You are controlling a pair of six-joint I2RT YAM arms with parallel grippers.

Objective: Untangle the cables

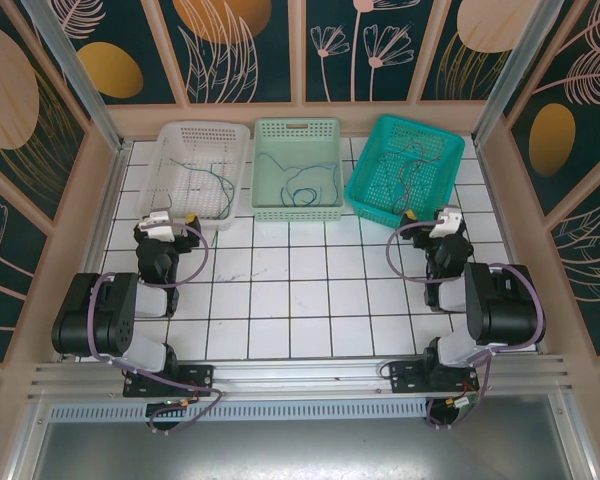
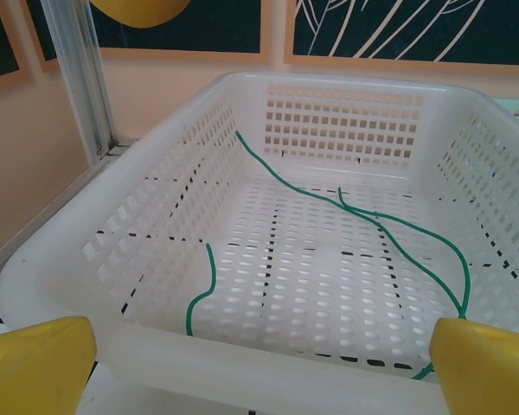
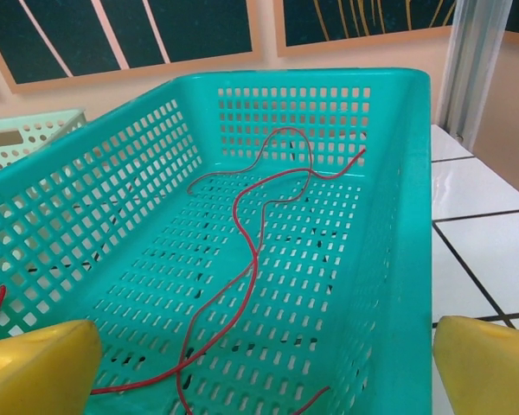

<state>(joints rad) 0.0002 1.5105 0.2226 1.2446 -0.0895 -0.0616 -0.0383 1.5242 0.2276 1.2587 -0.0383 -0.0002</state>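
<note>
Thin green wire (image 2: 363, 216) curving in perforated white plastic basket (image 2: 355, 121), red wire (image 3: 253, 251) in teal slotted basket (image 3: 95, 216), left end effector (image 2: 259, 380) and right end effector (image 3: 259, 372) spread

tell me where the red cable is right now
The red cable lies loose inside the teal basket, rightmost of three in the top view, beside the mint basket.
</note>
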